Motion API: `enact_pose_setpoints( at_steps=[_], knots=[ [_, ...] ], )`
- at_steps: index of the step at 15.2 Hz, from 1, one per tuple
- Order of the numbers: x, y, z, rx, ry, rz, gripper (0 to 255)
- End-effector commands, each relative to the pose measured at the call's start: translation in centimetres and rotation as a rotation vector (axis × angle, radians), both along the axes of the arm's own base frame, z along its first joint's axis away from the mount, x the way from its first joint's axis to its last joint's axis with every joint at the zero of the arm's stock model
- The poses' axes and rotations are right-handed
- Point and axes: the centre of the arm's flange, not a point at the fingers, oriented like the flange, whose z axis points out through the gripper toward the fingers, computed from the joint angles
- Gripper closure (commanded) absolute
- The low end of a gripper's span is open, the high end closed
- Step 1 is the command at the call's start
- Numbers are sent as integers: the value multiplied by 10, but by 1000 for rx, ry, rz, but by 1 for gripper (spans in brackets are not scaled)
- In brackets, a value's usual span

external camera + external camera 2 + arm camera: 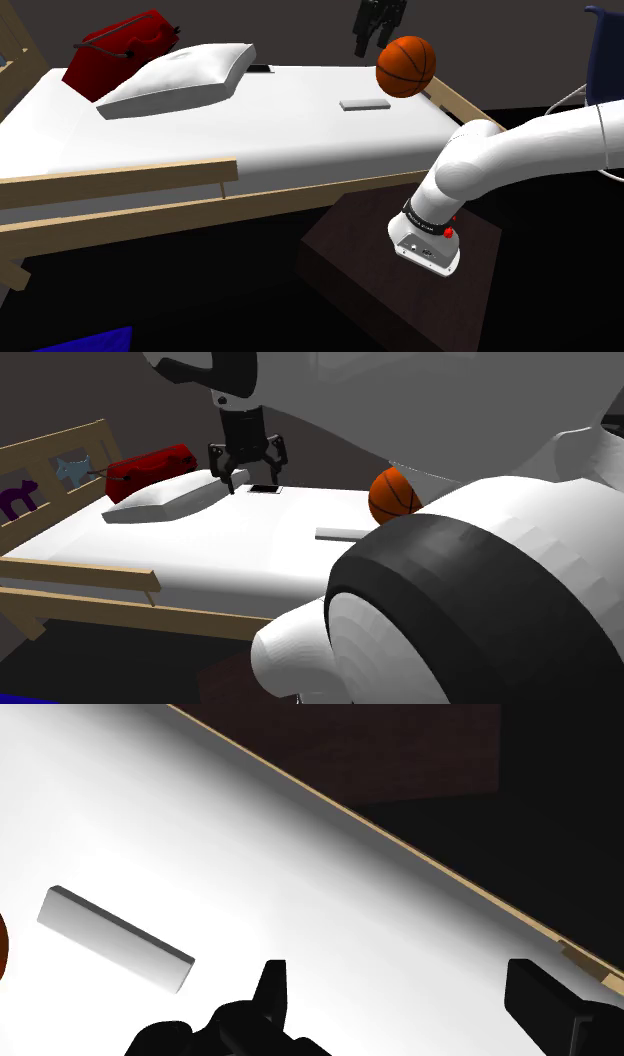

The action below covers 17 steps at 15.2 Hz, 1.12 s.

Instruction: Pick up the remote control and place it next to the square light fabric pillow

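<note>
Leftmost in the shoulder view, a red bag (125,45) sits at the head of the bed, just behind the white pillow (180,78). Rightward, bare mattress (250,135) lies open between the pillow and the pale grey remote control (362,104). The remote lies flat, well apart from the pillow and near the bed's far end. A basketball (406,66) sits just beyond it, by the wooden frame (120,183) that borders the mattress. In the second exterior view the gripper (250,477) hangs above the mattress near the pillow's corner, fingers spread and empty. In the wrist view the remote lies outside their gap, untouched.
</note>
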Motion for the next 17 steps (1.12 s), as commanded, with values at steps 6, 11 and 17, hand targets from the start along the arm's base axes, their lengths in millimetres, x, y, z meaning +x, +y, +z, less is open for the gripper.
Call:
enact_pose_setpoints(
  at_steps=[6, 11, 17],
  knots=[
    [-2, -55, -38, 5, 9, 128, 0],
    [3, -110, -77, 10, 18, 257, 0],
    [18, -173, -124, 16, 29, 410, 0]
  ],
)
